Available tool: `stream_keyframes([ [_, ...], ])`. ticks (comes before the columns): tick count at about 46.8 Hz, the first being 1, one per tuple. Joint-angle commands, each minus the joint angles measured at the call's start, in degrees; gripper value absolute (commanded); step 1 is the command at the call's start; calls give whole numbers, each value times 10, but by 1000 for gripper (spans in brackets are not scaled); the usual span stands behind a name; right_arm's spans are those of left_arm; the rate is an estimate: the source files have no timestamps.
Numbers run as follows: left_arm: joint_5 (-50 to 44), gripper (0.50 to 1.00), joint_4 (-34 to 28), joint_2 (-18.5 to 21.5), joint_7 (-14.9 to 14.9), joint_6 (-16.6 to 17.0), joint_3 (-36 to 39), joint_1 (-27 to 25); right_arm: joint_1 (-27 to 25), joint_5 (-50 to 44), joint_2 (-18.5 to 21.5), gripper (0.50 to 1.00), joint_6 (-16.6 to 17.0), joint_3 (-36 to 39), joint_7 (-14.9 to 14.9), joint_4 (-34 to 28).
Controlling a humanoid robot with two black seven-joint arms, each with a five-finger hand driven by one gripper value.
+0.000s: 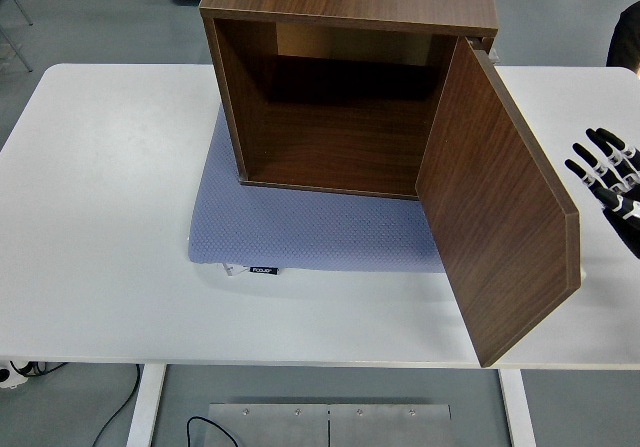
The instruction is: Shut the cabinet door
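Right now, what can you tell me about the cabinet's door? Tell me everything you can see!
The cabinet door is a flat, dark brown board with a wood-grain look and a pale outer edge. It hangs from the right side of the cabinet and stands wide open, swung out toward the table's near edge, so the empty inside shows. No handle is visible. Nothing touches it: the right hand, fingers spread, hovers just beyond its outer edge, apart from it.
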Motion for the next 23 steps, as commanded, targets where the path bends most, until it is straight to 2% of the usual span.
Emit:
stream_keyframes([
  [1, 0, 1000, 0, 0, 0, 0, 0, 0, -3, 0, 7, 1000, 0, 13, 5, 0],
  [9, 0, 1000, 0, 0, 0, 0, 0, -1, -4, 0, 7, 1000, 0, 18, 21, 1],
  [23, -1, 1000, 0, 0, 0, 0, 0, -1, -8, -8, 9, 1000, 0, 8, 18, 31],
])
